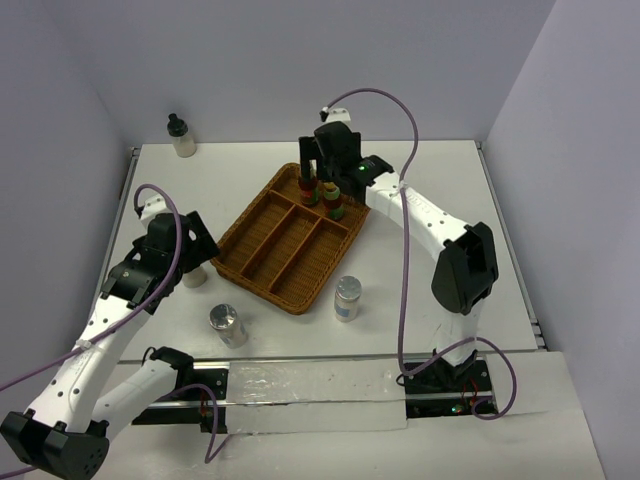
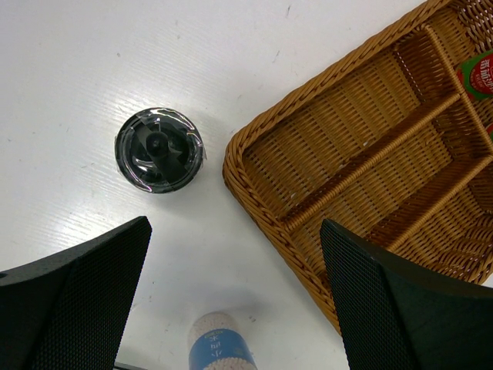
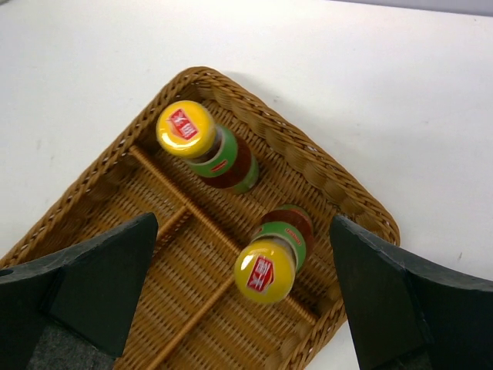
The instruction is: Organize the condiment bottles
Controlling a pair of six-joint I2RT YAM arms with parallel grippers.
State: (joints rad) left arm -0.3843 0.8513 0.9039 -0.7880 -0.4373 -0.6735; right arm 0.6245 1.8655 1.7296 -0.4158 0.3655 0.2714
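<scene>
Check the left tool (image 2: 235, 231) first: its jaws stand wide apart and grip nothing. It hangs over the worktop (image 1: 430, 180) just beside the left corner of the wicker tray (image 1: 262, 262). In the left wrist view you look straight down on the black cap of the near cream bottle (image 2: 159, 149). This bottle stands upright on the worktop, ahead of the fingers (image 2: 77, 308) and not between them, near the tray corner but apart from it. The left shaker (image 1: 228, 325) sits on the worktop in front of the tray, near the left arm; you cannot tell from these views whether it stands fully upright. The right shaker (image 1: 347, 298) stands upright just beside the near edge of the tray. The far cream bottle (image 1: 181, 137) stands at the far left corner of the worktop, well apart from everything else. Now check the right tool (image 3: 243, 231): its jaws are also spread wide and hold nothing. It hangs above the far end of the tray. Directly below it, the first red sauce bottle (image 3: 208, 146) and the second red sauce bottle (image 3: 273, 258) stand side by side in the end compartment, between the cross divider and the far rim. They are close together but apart, and neither finger touches them.
</scene>
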